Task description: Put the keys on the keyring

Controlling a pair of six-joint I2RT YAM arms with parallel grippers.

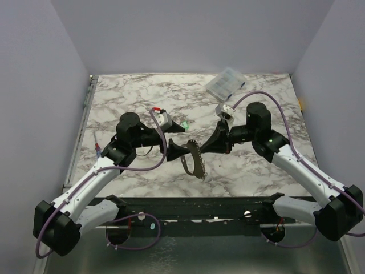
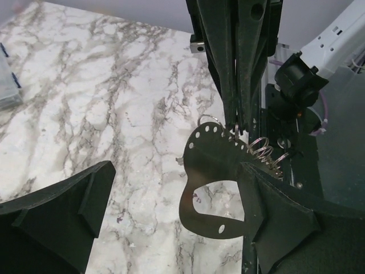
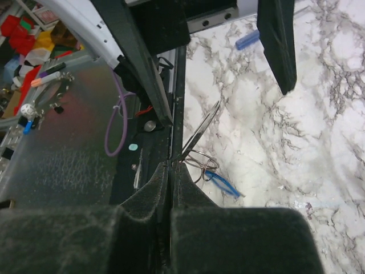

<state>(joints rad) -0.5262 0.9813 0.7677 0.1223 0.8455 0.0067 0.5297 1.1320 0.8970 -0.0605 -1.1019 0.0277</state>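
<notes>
Keyring (image 2: 208,162), a curved band punched with holes, hangs above the table (image 2: 114,103) between the two arms. The right gripper (image 3: 170,171) has its jaws clenched on the band's upper edge. In its own wrist view the band runs edge-on out of the closed fingertips. A cluster of wire rings (image 2: 262,151) sits at that same edge, just beside the grip. A blue piece (image 3: 219,182) shows by those rings; whether it is a key cannot be told.

The left gripper (image 2: 177,170) has its jaws spread wide and released, grasping nothing. The band hangs inside the gap, near the right-hand finger (image 2: 279,211). Its lower end passes behind that finger, so contact cannot be told. The other finger is well apart from it.

The green key (image 1: 185,125) lies on the table beyond the grippers, apart from the keyring.
</notes>
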